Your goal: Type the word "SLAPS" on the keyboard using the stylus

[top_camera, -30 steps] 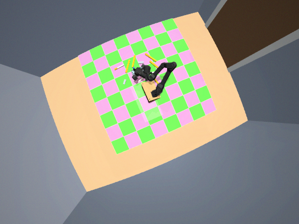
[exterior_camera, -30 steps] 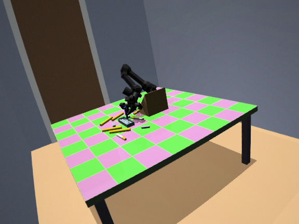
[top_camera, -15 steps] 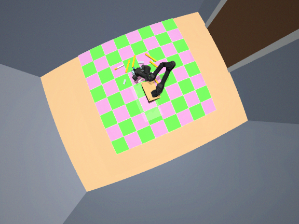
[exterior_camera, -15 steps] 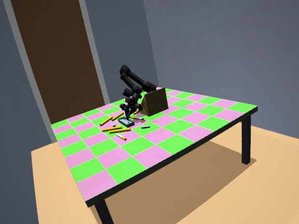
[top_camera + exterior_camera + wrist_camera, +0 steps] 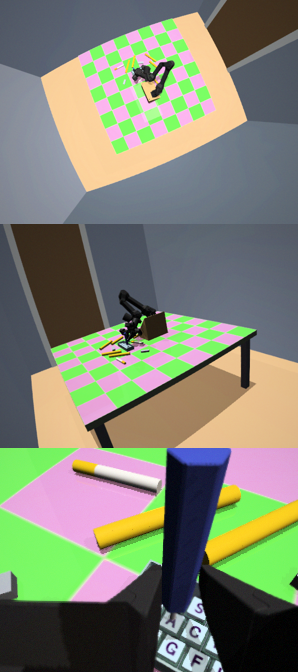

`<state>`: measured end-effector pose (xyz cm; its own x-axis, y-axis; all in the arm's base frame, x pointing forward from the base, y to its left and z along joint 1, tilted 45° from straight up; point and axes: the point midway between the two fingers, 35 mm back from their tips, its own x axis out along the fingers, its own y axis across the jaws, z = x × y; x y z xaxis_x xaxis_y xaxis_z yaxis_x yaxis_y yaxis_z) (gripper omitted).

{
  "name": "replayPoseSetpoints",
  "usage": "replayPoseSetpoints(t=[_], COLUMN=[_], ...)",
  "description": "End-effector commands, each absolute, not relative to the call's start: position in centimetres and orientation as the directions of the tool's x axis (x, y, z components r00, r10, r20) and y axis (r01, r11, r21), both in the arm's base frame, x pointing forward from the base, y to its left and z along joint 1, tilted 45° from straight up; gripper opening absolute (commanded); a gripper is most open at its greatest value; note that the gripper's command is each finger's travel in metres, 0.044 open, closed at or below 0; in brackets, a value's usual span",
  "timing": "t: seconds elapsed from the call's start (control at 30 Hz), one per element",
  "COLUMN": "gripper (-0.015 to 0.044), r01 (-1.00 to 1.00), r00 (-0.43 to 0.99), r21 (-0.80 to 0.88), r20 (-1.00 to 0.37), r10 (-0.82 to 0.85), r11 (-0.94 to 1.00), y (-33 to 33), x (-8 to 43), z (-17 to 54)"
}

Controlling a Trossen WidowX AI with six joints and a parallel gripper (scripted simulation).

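My gripper [image 5: 179, 573] [image 5: 128, 334] [image 5: 134, 73] is shut on a dark blue stylus [image 5: 192, 523], which stands upright between the black fingers. Its lower tip sits on or just over the key marked A [image 5: 171, 622] of the small keyboard [image 5: 192, 640] [image 5: 125, 346], with the S key [image 5: 197, 608] just beyond it. In the wrist view only a few keys show between the fingers; the rest of the keyboard is hidden. In the overhead view the arm covers the keyboard.
Several orange pencils [image 5: 160, 523] [image 5: 112, 352] and a white-and-orange one [image 5: 120, 475] [image 5: 120, 360] lie around the keyboard on the checkered table [image 5: 165, 369]. A brown wedge block [image 5: 154, 325] carries the arm's base. A small dark piece [image 5: 145, 351] and grey bits [image 5: 6, 584] lie nearby.
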<state>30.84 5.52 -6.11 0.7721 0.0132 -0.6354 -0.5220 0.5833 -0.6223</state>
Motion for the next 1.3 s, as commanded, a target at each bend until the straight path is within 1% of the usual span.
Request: replayPoseSetpoints(t=[0.0,0.33,0.77,0.93,1.13,1.2,1.27], gripper=[0.0081,0.0081,0.0081,0.0085,0.0045,0.0,0.0], r01=[-0.527,-0.527,-0.526,-0.532,-0.532,-0.533,-0.533], r00=[0.77,0.77,0.77,0.767,0.767,0.767,0.766], r21=[-0.621,-0.621,-0.62,-0.619,-0.619,-0.619,-0.618], r20=[-0.638,-0.638,-0.638,-0.641,-0.641,-0.642,-0.642], r10=[0.016,0.016,0.017,0.02,0.02,0.02,0.02], r11=[0.58,0.58,0.581,0.577,0.577,0.577,0.578], y=[5.4,5.6,8.1,8.0,8.0,7.9,7.7], x=[30.8,30.8,30.6,30.4,30.4,30.5,30.7], z=[-6.3,-6.1,-3.6,-3.8,-3.8,-3.7,-3.4])
